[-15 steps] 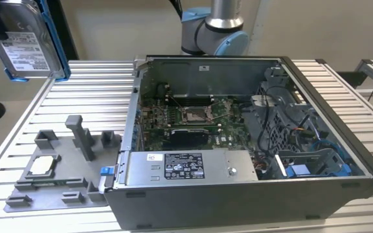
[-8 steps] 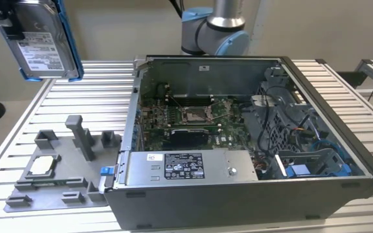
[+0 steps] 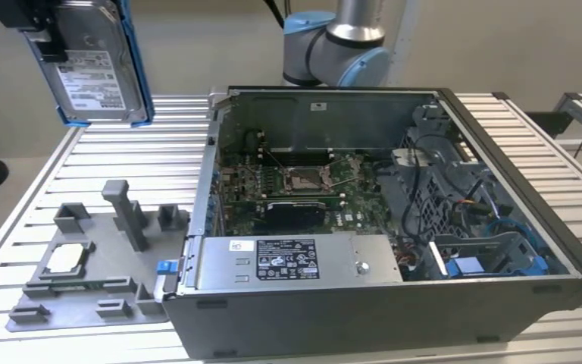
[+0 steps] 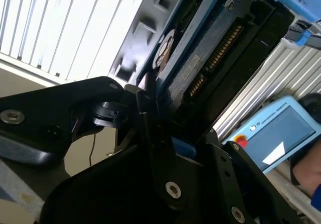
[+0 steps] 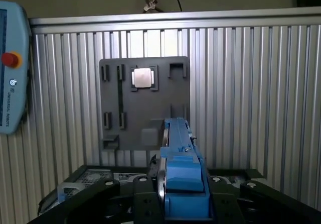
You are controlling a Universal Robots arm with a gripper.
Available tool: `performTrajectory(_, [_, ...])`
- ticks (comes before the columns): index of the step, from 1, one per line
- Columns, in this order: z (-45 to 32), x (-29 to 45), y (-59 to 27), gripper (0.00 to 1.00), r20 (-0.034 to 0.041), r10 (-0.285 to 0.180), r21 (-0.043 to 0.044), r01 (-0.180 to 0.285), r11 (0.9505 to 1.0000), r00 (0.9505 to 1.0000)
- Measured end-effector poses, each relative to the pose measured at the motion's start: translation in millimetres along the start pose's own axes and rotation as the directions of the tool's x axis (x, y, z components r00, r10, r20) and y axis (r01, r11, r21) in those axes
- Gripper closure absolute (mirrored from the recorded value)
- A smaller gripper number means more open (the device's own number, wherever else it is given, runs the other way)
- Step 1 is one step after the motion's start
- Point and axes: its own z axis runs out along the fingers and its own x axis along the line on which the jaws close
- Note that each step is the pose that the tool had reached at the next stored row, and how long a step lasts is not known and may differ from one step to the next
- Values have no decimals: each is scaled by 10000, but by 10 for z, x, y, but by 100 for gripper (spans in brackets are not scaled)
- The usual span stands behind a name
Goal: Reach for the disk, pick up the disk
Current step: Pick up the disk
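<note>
Bench [image 3: 533, 152]: slatted aluminium, carrying the case and the plate.
Computer case [image 3: 372, 318]: lid off, lying across the bench's middle; motherboard [image 3: 301, 182] exposed inside, grey power supply box [image 3: 291, 262] along the near wall.
Robot arm [image 3: 336, 45]: grey and blue joint rising behind the case's far edge.
Fixture plate [image 3: 69, 303]: grey, with posts and slots, by the bench's near corner on the exterior view's left, just beside the case.
Teach pendant [image 5: 10, 93]: pale blue with a red button, at the bench's edge.
Disk [image 3: 94, 64]: silver, white label, blue bracket; lifted clear of the bench, hanging on edge and slightly tilted high above the fixture plate.
Gripper [image 3: 30, 19]: clamped on the disk, black fingers [image 4: 150, 128] pressed against the blue bracket.
Chip [image 3: 66, 259]: small silver square seated in a recess of the plate.
</note>
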Motion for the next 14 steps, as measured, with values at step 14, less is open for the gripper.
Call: performTrajectory(14, [13, -17, -489, 100, 1, 0, 0, 0, 10000, 10000])
